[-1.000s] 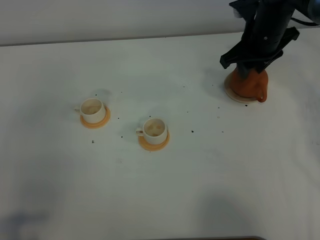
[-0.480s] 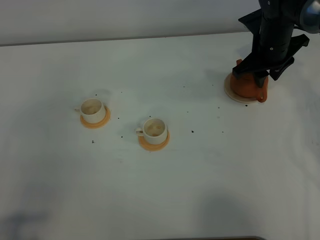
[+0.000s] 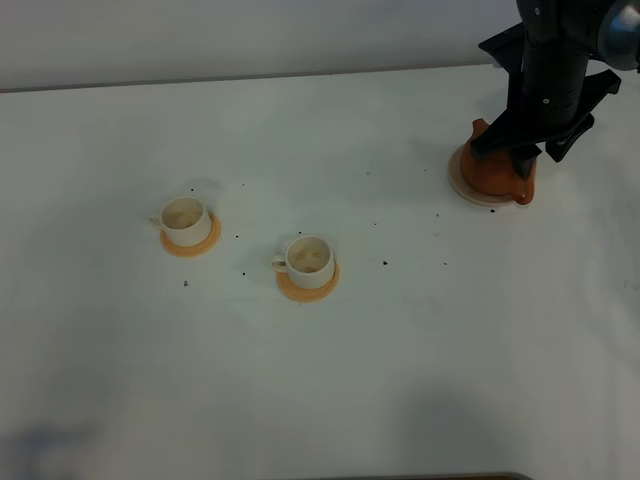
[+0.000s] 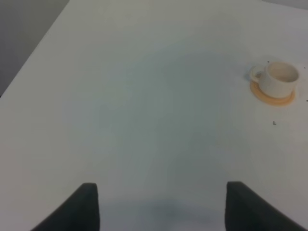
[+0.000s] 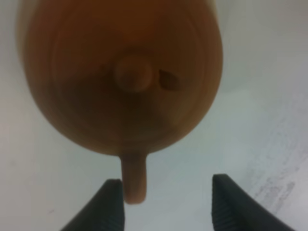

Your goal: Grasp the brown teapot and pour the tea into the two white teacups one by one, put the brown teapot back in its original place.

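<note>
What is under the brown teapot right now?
A pale beige saucer; only its rim shows beside the brown teapot. The teapot covers its middle.

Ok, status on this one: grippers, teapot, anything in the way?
Left gripper open, empty. Right gripper open over brown teapot, handle between jaws, unclamped. Teapot upright on beige saucer. Nothing blocking.

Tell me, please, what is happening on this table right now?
The right gripper hangs over the brown teapot, jaws open on either side of its handle without clamping it. The teapot sits on the pale beige disc at the far right of the table. The two white teacups stand on their orange coasters further left, and both look empty, so pouring seems still to come. The left gripper is open over bare table, holding nothing.
</note>
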